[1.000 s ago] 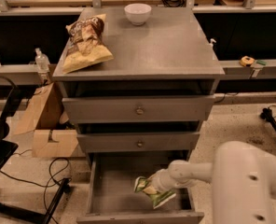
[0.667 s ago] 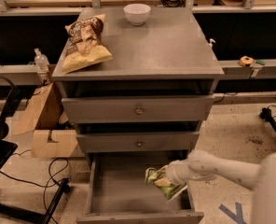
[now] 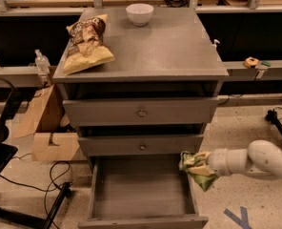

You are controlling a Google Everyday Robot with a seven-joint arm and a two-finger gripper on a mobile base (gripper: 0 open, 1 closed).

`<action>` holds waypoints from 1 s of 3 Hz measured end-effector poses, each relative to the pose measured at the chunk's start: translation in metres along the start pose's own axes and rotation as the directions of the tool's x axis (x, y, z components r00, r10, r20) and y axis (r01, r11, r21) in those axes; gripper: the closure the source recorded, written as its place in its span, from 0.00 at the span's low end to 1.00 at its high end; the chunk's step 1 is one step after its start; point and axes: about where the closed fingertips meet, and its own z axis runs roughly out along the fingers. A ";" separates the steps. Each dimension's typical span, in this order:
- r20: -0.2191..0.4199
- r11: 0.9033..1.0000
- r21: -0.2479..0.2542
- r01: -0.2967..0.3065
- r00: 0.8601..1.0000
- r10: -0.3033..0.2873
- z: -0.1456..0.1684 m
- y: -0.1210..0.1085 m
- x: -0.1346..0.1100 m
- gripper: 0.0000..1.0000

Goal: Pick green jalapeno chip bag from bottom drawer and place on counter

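The green jalapeno chip bag (image 3: 194,169) is crumpled in my gripper (image 3: 202,167), which is shut on it at the end of my white arm coming in from the right. The bag hangs above the right rim of the bottom drawer (image 3: 143,190), which is pulled open and shows a bare grey floor. The counter (image 3: 155,46) is the grey top of the cabinet, well above the gripper.
A brown-and-yellow chip bag (image 3: 86,42) lies at the counter's left and a white bowl (image 3: 139,13) at its back. Two shut knobbed drawers (image 3: 141,112) sit above the open one. Cardboard boxes (image 3: 48,128), cables and a bottle (image 3: 41,61) stand left of the cabinet.
My gripper has lifted the green bag up out of the bottom drawer and moved it right, to the drawer's right edge. The arm has drawn back to the right.
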 end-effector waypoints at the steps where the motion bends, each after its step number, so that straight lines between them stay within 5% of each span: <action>1: 0.037 0.999 0.033 -0.002 0.999 0.001 -0.059 -0.001 -0.029 1.00; 2: 0.037 0.999 0.033 -0.002 0.999 0.001 -0.059 -0.001 -0.029 1.00; 3: 0.027 0.996 0.070 0.053 0.998 -0.055 -0.086 -0.007 -0.070 1.00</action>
